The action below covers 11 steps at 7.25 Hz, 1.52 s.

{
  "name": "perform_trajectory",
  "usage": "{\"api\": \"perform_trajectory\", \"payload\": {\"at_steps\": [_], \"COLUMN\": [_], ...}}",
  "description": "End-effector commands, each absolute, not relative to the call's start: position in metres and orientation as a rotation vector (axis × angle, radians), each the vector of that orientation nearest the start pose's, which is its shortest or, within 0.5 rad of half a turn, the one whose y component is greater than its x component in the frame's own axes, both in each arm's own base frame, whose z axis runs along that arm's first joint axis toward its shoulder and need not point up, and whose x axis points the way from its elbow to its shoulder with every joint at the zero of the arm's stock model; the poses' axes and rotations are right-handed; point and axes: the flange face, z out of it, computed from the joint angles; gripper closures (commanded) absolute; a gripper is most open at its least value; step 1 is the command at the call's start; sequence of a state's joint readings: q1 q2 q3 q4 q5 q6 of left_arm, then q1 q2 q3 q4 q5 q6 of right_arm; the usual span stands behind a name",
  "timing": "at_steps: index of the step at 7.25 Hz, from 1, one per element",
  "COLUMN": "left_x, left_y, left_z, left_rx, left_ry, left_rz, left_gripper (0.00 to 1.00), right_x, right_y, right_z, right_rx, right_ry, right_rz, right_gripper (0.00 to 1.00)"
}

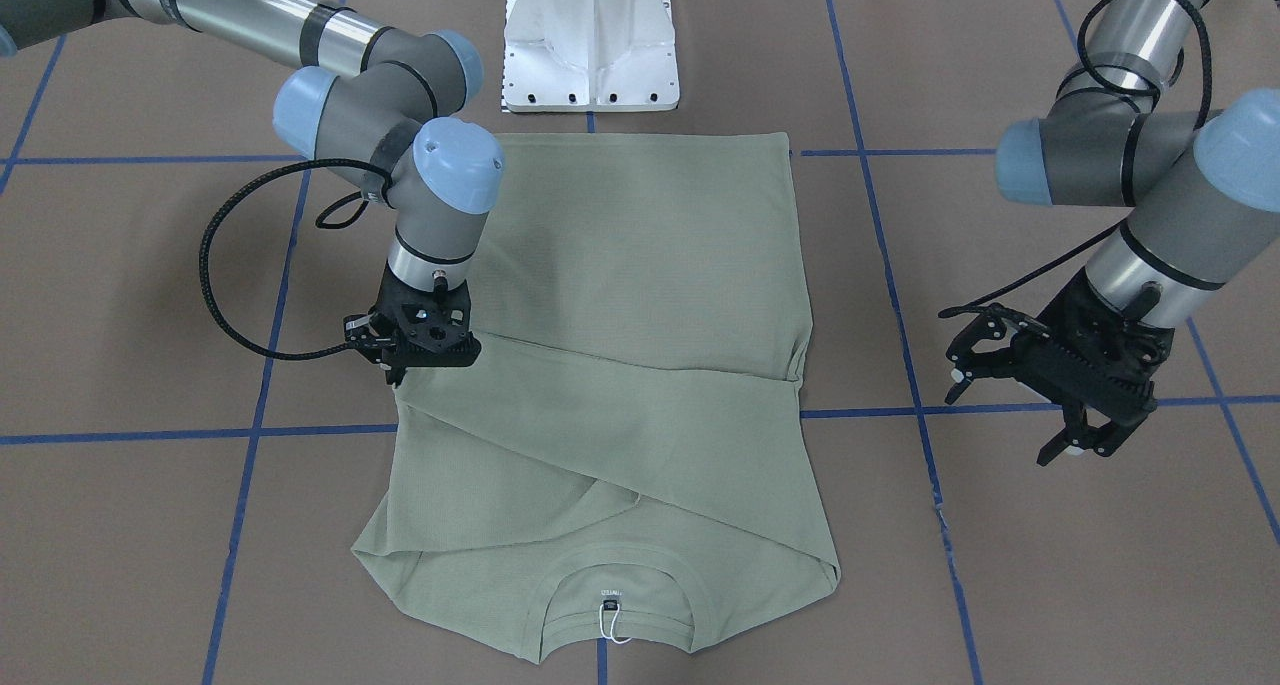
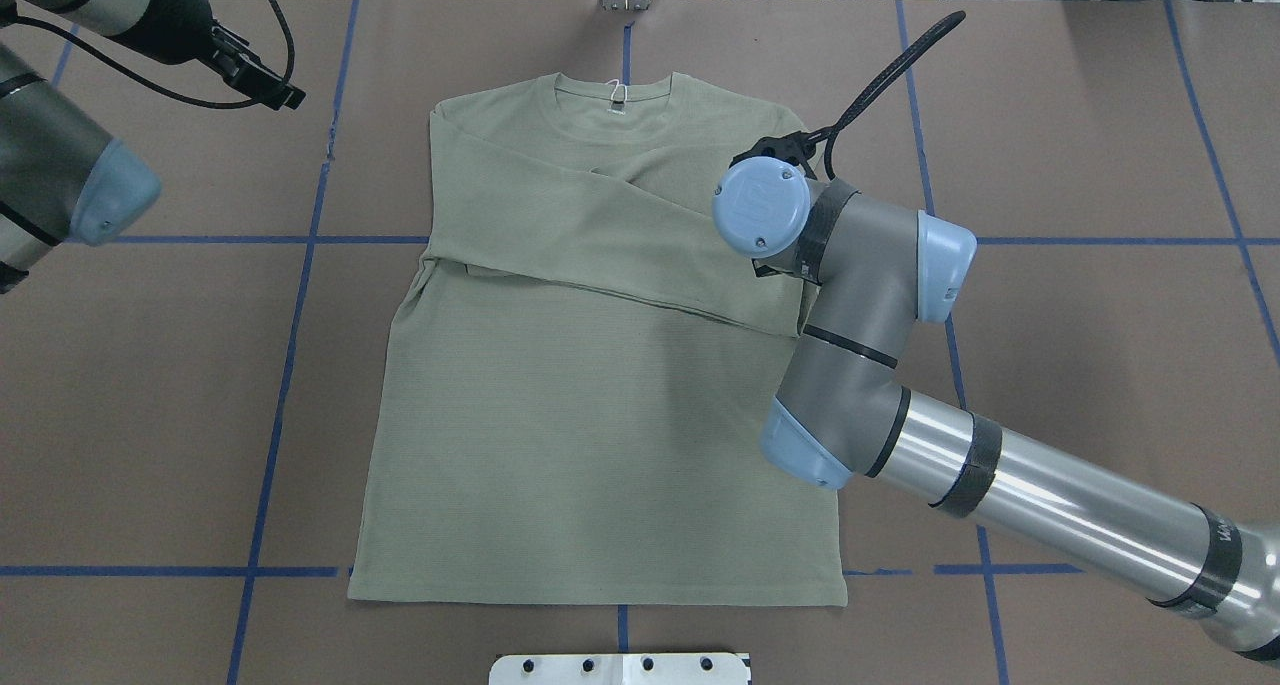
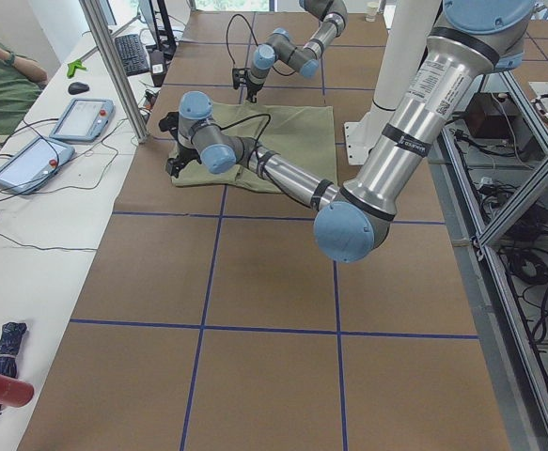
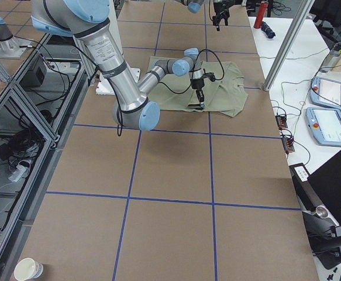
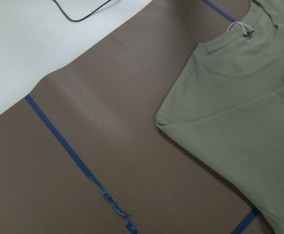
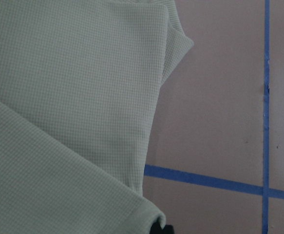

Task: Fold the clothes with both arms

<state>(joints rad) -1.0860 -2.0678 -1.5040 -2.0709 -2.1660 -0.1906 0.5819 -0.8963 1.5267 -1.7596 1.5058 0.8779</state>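
Observation:
The pale green shirt (image 1: 640, 265) lies flat on the brown table, neck and white-looped tag (image 1: 610, 597) on the side away from the robot. Both sleeves are folded across the chest (image 2: 590, 205). My right gripper (image 1: 398, 373) points down at the shirt's side edge, where the upper sleeve's cuff ends. It looks shut on that cuff (image 6: 149, 214), with only one black fingertip (image 6: 162, 229) showing in the right wrist view. My left gripper (image 1: 1005, 415) hangs open and empty above bare table, off the shirt's other side. The left wrist view shows the shirt's shoulder (image 5: 239, 107).
The white pedestal base (image 1: 590, 45) stands at the shirt's hem side. Blue tape lines (image 1: 260, 405) cross the table. A side bench holds tablets (image 3: 81, 117), cables and a keyboard, with a person's arm (image 3: 6, 80) beside it. A paper cup (image 4: 28, 269) sits by the frame.

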Motion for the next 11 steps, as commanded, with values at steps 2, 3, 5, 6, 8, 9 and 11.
{"api": "perform_trajectory", "payload": {"at_steps": [2, 3, 5, 6, 8, 9, 11], "left_x": [0.251, 0.250, 0.248, 0.249, 0.257, 0.257, 0.279], "left_y": [-0.641, -0.639, -0.619, -0.599, -0.537, -0.496, -0.410], "left_z": [0.341, 0.337, 0.323, 0.316, 0.302, 0.296, 0.283], "left_rx": [0.675, 0.683, 0.671, 0.668, 0.612, 0.567, 0.448], "left_ry": [0.828, 0.831, 0.876, 0.902, 0.993, 1.045, 1.125], "left_rz": [0.543, 0.544, 0.474, 0.458, 0.363, 0.306, 0.152], "left_gripper": [0.00, 0.00, 0.00, 0.00, 0.00, 0.00, 0.00], "right_x": [-0.520, -0.512, -0.468, -0.432, -0.396, -0.386, -0.371], "right_y": [-0.514, -0.520, -0.497, -0.466, -0.432, -0.416, -0.347], "right_z": [0.300, 0.289, 0.260, 0.253, 0.239, 0.245, 0.227], "right_rx": [0.368, 0.389, 0.358, 0.361, 0.285, 0.238, 0.145], "right_ry": [-0.385, -0.438, -0.593, -0.668, -0.782, -0.809, -0.918], "right_rz": [-0.089, -0.078, -0.090, -0.103, 0.047, 0.129, 0.248], "right_gripper": [0.00, 0.00, 0.00, 0.00, 0.00, 0.00, 0.00]}}
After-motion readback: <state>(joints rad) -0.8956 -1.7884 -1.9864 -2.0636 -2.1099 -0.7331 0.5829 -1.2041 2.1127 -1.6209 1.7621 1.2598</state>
